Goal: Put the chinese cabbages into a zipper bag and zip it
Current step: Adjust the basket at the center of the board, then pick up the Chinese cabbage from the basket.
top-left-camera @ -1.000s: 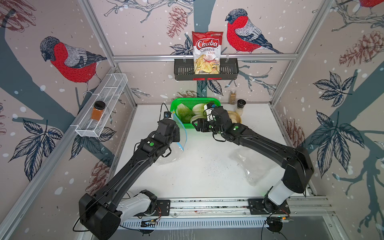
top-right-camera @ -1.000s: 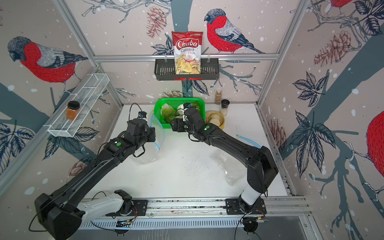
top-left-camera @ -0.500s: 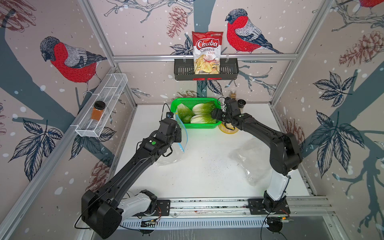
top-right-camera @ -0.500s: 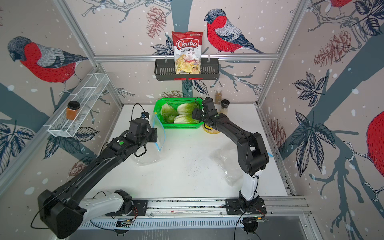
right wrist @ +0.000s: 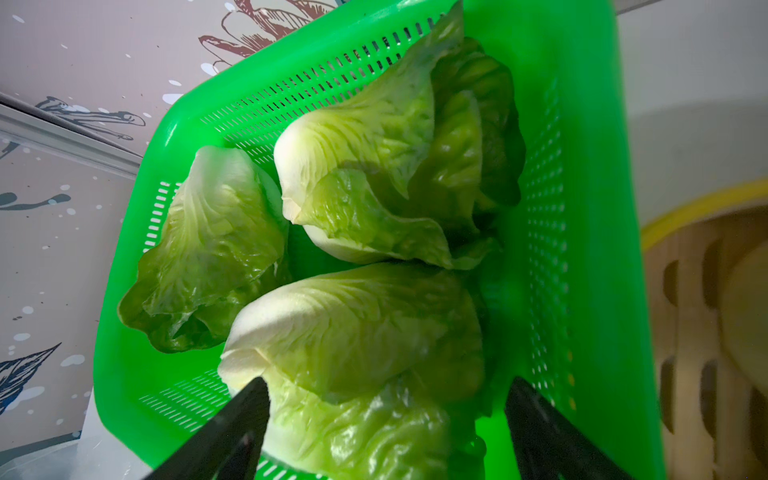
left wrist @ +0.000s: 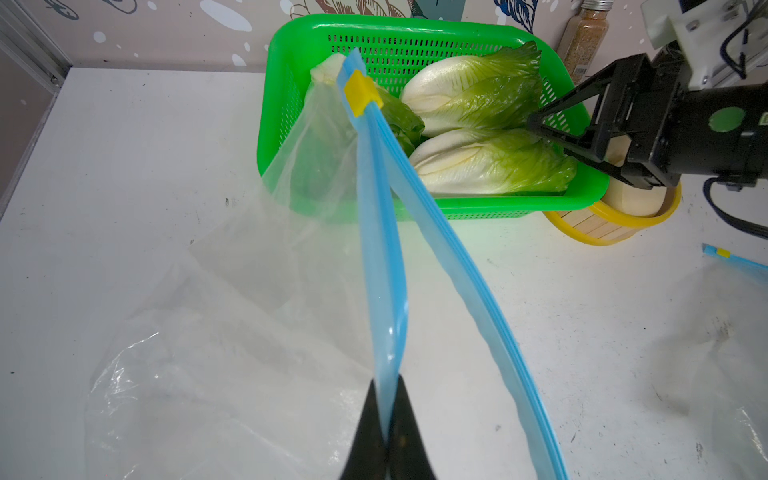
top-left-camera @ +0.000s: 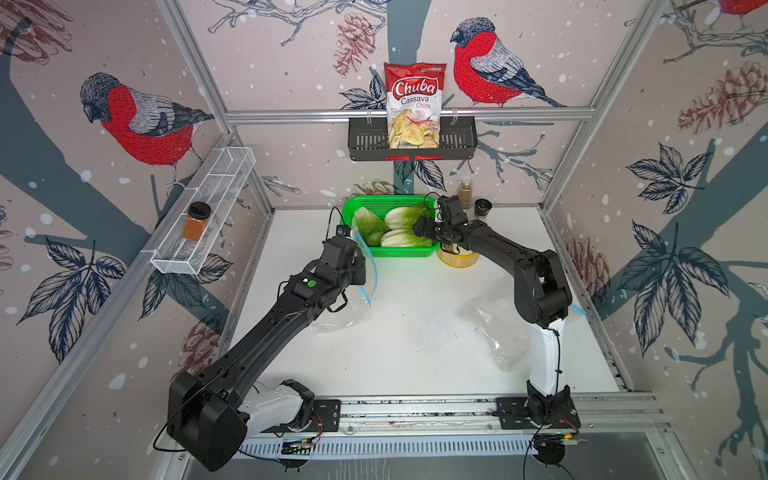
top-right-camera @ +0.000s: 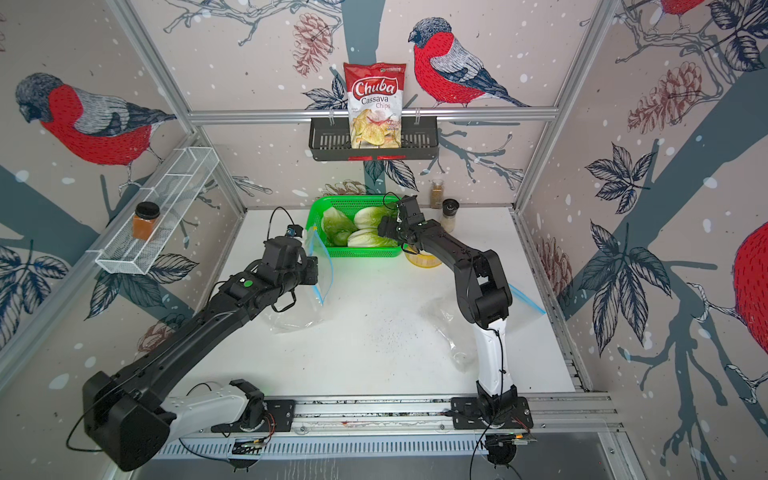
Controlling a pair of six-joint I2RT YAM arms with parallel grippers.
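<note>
Three cabbages (top-left-camera: 403, 240) lie in a green basket (top-left-camera: 388, 201) at the back of the table (top-left-camera: 415, 345). The two on the right lie side by side, their long axes across the table, white stalk ends to the left and leafy tips to the right. The third cabbage (top-left-camera: 365, 224) is at the basket's left end, with its stalk end toward the back wall and its leaves toward the front.

The right gripper (right wrist: 386, 382) is spread wide at the leafy end of the front cabbage (left wrist: 494, 166), one finger on each side, not clamped.

Just front-left of the basket, the left gripper (left wrist: 386, 419) is pinched tight on the blue zipper strip of a clear zipper bag (left wrist: 291, 199). The bag's mouth is parted and its yellow slider (left wrist: 361, 94) is at the far end. Its body sags onto the table.

A second clear bag (top-left-camera: 494, 328) lies near the right arm's base.
</note>
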